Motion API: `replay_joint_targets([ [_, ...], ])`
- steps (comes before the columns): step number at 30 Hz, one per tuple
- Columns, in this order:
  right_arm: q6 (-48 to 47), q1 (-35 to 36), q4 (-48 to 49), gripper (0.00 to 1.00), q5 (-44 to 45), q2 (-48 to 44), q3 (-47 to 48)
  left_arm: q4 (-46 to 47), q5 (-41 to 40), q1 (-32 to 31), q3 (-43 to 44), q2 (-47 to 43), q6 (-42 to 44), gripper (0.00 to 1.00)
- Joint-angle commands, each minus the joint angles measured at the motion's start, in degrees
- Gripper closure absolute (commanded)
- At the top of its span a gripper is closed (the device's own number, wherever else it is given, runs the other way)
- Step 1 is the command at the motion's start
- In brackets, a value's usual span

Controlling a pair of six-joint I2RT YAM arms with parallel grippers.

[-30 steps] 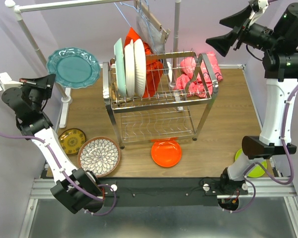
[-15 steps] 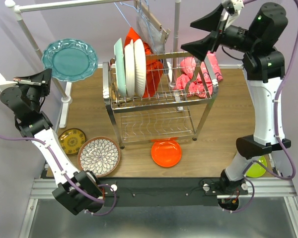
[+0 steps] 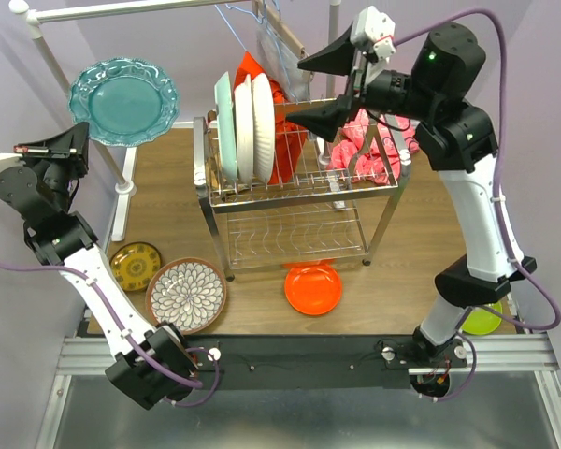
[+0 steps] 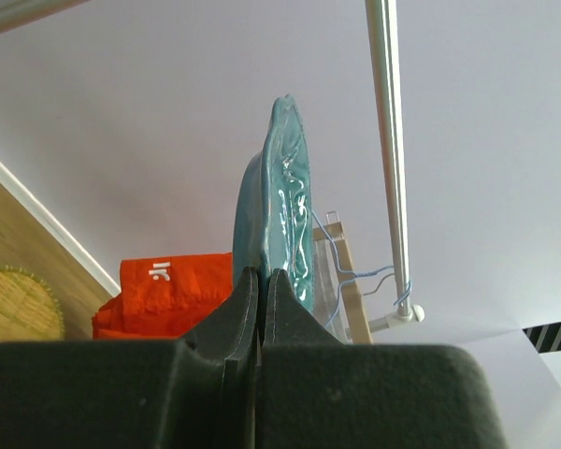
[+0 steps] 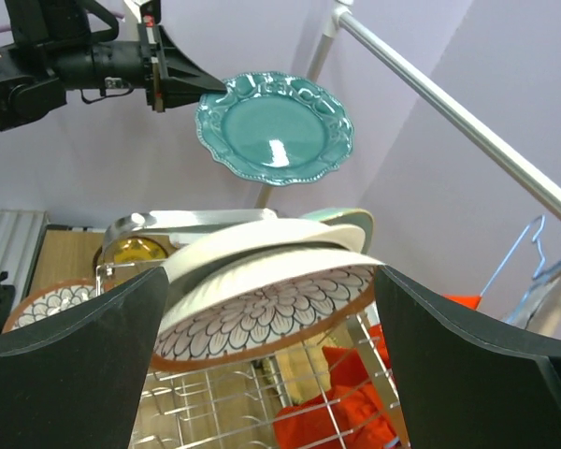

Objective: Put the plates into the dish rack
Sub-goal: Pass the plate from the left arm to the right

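My left gripper is shut on the rim of a teal plate, holding it in the air at the far left, left of the dish rack. The left wrist view shows that plate edge-on above the closed gripper. Three plates stand upright in the rack's upper shelf: mint, white and floral. My right gripper hangs open above the rack, to the right of them, holding nothing. In the right wrist view the floral plate lies between the spread fingers.
On the table lie an orange plate, a floral plate, a small yellow plate and a lime green plate. Pink cloth and red cloth lie at the rack. A white clothes rail with a hanger stands behind.
The right arm has swung left from the far right corner to above the rack, still open. The left gripper has lifted the teal plate slightly up and left.
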Motion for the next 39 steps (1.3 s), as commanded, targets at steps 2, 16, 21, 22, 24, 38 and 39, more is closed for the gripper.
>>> replay_joint_targets([
  [2, -7.9, 7.6, 1.3, 0.00, 8.8, 1.0, 0.0, 6.8, -1.2, 0.7, 4.0, -2.8, -5.8, 1.00],
  [16, -31.8, 25.8, 1.3, 0.00, 28.7, 3.2, -5.6, 3.6, -1.9, 0.8, 5.5, -5.7, -9.5, 1.00],
  [21, -39.2, 28.6, 2.3, 0.00, 31.6, 4.8, -5.9, 2.9, -1.4, 0.8, 3.9, -8.2, -11.7, 1.00],
  [22, -40.2, 29.0, 2.6, 0.00, 32.5, 5.0, -6.1, 2.7, -1.4, 0.8, 3.7, -8.4, -11.8, 1.00],
  [24, -42.9, 30.0, 3.5, 0.00, 33.5, 5.3, -7.0, 2.1, -1.2, 0.9, 3.6, -9.3, -12.1, 1.00],
  [38, -61.6, 33.5, 16.6, 0.00, 44.1, 7.3, -15.7, 2.1, 1.7, 0.8, 3.0, -12.5, -16.4, 1.00],
  [39, -62.5, 33.6, 16.9, 0.00, 44.2, 7.5, -15.7, 2.2, 2.0, 0.8, 2.9, -12.9, -17.0, 1.00],
])
